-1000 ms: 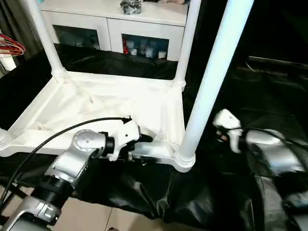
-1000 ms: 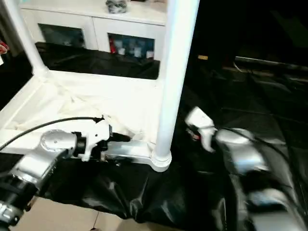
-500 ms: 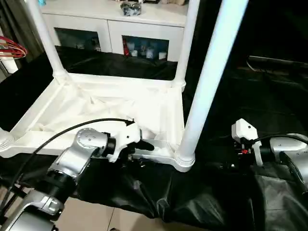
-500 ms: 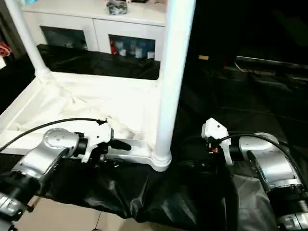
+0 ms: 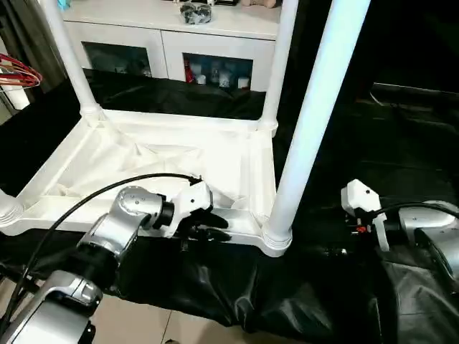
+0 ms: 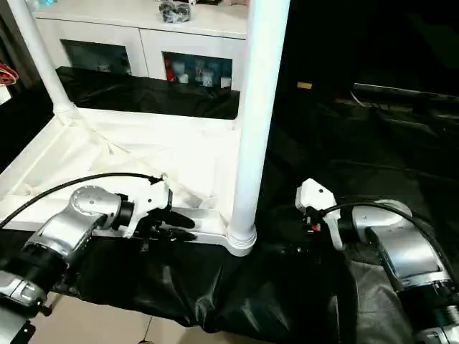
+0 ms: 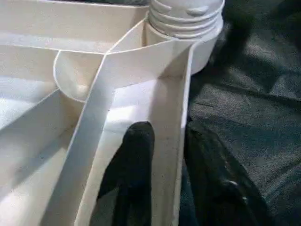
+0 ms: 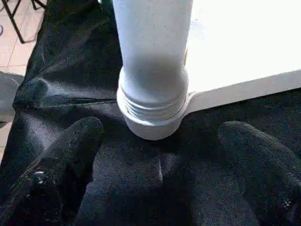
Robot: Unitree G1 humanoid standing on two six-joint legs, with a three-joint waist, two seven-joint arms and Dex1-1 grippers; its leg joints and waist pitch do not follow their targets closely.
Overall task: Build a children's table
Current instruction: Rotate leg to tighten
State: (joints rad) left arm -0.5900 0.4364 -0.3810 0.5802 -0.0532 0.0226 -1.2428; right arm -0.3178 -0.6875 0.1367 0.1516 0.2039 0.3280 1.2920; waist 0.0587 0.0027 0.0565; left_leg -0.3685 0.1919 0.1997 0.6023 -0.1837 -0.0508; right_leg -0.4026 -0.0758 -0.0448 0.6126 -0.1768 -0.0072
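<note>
1. One white tabletop (image 5: 172, 161) lies upside down on the black-draped desk (image 5: 387, 158), ribbed underside up
2. Three legs stand upright in its corner sockets: the near leg (image 5: 308, 122) at the front right corner, a far leg (image 5: 276, 61) at the back right, and another leg (image 5: 68, 57) at the back left
3. A fourth socket (image 5: 7, 209) shows at the front left corner; I cannot tell whether it carries a leg
4. Two robot arms reach in. The left hand (image 7: 162, 155) is closed on the tabletop's front rim, one black finger (image 7: 134, 160) inside the wall, the other outside it, near the front right socket
5. The right hand (image 8: 160, 155) hovers low over the black cloth just beside the near leg's base, its fingers (image 8: 70, 150) spread wide and gripping nothing
6. The black cloth hangs in folds over the desk's front edge, with pale floor tiles (image 5: 143, 326) below
7. Behind the desk stands one white cabinet (image 5: 172, 43) with glass doors, small items on top
</note>
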